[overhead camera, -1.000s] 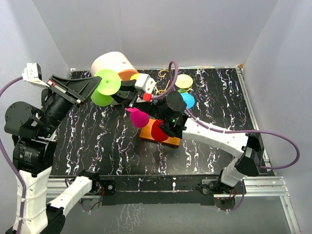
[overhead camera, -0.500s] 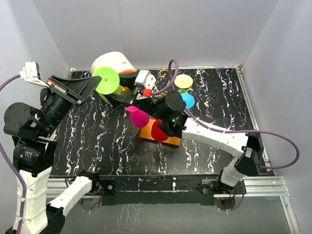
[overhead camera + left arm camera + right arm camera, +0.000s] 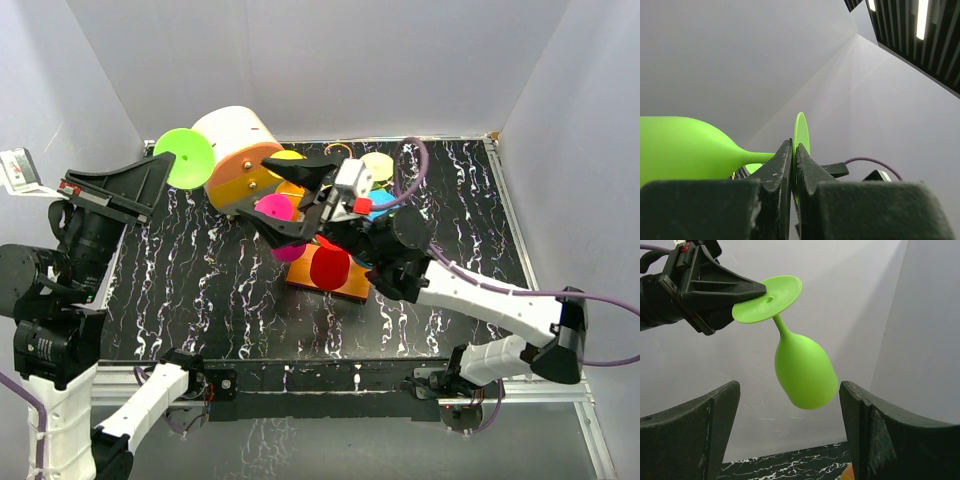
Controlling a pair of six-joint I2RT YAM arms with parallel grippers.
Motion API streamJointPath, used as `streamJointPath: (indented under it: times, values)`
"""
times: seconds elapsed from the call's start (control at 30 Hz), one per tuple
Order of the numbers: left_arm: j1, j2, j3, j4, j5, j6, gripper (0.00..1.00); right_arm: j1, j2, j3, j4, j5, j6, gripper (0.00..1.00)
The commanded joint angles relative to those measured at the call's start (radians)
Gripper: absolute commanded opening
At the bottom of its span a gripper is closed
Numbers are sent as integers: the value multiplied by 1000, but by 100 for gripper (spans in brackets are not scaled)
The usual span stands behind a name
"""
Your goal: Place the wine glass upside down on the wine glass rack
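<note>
The wine glass is bright green; its foot (image 3: 186, 156) shows at the upper left of the top view, with the bowl hidden under it. My left gripper (image 3: 166, 168) is shut on the rim of that foot (image 3: 801, 129), so the glass (image 3: 804, 368) hangs tilted, foot up and bowl down, in the air. My right gripper (image 3: 790, 390) is open, its fingers (image 3: 296, 161) spread wide and pointing at the glass from a distance, touching nothing. The wine glass rack stands on an orange base (image 3: 348, 289) mid-table, with gold wire arms (image 3: 336, 150).
Several coloured glasses hang on the rack: pink (image 3: 274, 207), red (image 3: 329, 268), yellow (image 3: 377, 165) and blue (image 3: 386, 205). A cream-and-orange drum box (image 3: 238, 150) lies at the back left, close behind the green glass. White walls enclose the black marbled table (image 3: 200, 290).
The right gripper has opened, let go of the green glass and drawn back to the right. The left gripper has carried the glass up and to the left, away from the rack.
</note>
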State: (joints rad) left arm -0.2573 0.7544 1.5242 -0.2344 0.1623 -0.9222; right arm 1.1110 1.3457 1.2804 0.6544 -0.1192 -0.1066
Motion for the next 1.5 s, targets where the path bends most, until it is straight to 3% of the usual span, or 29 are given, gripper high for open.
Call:
streamJointPath:
  times: [0.0, 0.23, 0.53, 0.83, 1.07, 1.47]
  values:
    - [-3, -35, -6, 12, -97, 56, 0, 4, -123, -65, -2, 33, 38, 79]
    - [-2, -21, -53, -12, -93, 46, 0, 3, -321, -162, -139, 104, 118, 79]
    - [-3, 158, 9, -9, 15, -7, 0, 3, -536, -198, -401, 160, 145, 78]
    - [-3, 393, 108, 107, 129, -10, 0, 4, -664, -261, -441, 205, 230, 78]
    - [-3, 519, 166, 174, 77, 37, 0, 3, -710, -274, -448, 218, 256, 78]
    - [-5, 769, 227, 355, 283, -179, 0, 3, -720, -277, -469, 230, 298, 77]
